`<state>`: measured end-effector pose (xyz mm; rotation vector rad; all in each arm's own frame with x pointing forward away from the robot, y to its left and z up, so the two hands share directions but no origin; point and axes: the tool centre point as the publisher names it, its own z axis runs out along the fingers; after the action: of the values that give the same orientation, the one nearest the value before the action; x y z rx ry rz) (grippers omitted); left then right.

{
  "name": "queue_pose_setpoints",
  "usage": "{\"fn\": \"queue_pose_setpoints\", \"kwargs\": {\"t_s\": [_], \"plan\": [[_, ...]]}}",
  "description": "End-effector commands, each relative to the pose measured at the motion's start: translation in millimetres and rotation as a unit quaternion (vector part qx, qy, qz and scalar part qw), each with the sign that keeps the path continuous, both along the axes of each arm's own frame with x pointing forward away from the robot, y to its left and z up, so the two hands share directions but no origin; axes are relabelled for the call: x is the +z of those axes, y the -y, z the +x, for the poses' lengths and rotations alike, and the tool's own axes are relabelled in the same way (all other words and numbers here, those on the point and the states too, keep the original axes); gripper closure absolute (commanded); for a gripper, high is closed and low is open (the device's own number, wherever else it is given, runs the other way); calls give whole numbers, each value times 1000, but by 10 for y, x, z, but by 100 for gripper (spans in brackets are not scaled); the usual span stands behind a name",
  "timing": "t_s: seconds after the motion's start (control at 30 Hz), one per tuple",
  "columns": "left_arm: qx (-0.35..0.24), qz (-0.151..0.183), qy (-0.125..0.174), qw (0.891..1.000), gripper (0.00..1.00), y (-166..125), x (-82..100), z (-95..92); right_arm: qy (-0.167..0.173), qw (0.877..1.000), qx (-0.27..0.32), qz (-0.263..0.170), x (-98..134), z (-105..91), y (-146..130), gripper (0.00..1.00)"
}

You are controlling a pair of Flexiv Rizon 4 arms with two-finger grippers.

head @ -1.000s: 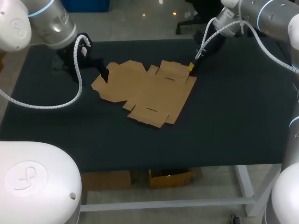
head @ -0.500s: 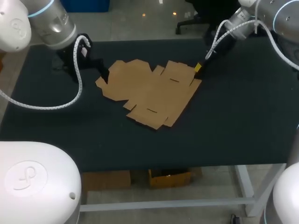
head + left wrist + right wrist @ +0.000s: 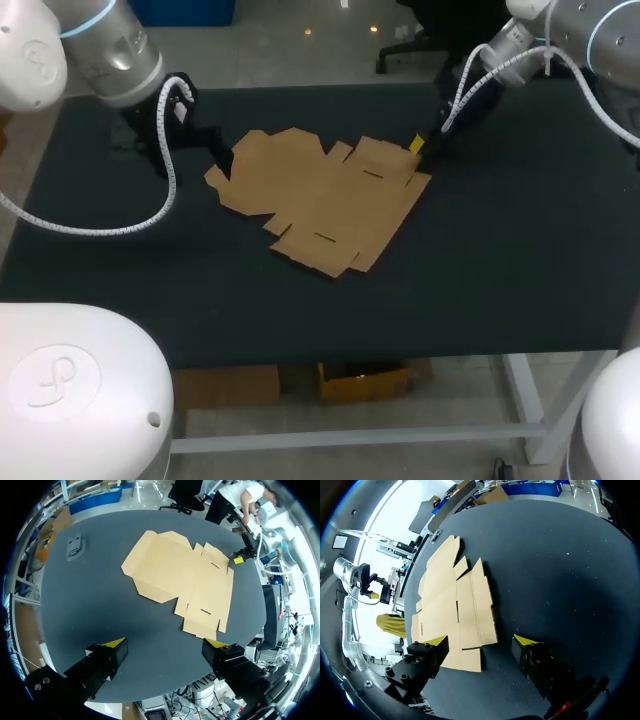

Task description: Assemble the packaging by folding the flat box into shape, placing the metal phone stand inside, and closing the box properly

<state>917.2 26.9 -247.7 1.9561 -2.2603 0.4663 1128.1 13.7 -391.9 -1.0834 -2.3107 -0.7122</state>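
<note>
The flat brown cardboard box [image 3: 320, 195] lay unfolded on the dark table [image 3: 500, 270]. The left gripper [image 3: 165, 642] and right gripper [image 3: 480, 640], fingers apart, held nothing, near its opposite ends.

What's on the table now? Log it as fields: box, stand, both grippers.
box: cardboard, flat and unfolded, lying mid-table
stand: small grey object, likely the stand, lying apart from the box near the table's edge
left gripper: open, empty, by the box's left edge
right gripper: open, empty, at the box's far right corner
task state: folding not yet begun
</note>
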Motion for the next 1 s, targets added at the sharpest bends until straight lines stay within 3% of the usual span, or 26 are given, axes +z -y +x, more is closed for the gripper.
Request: {"fn": "queue_pose_setpoints", "kwargs": {"t_s": [0.03,0.27,0.7,1.0], "plan": [[1,3,1,1000,0,7,16,-5,-13,1000,12,-5,3,170,-5,7],[1,4,-2,1000,0,21,-4,21,-21,1000,19,-10,-8,242,-75,14],[4,6,-4,1000,0,29,-6,34,-54,998,42,-17,-105,285,-212,50],[10,12,-5,1000,0,31,-12,33,-70,996,51,-17,-158,252,-251,53]]}}
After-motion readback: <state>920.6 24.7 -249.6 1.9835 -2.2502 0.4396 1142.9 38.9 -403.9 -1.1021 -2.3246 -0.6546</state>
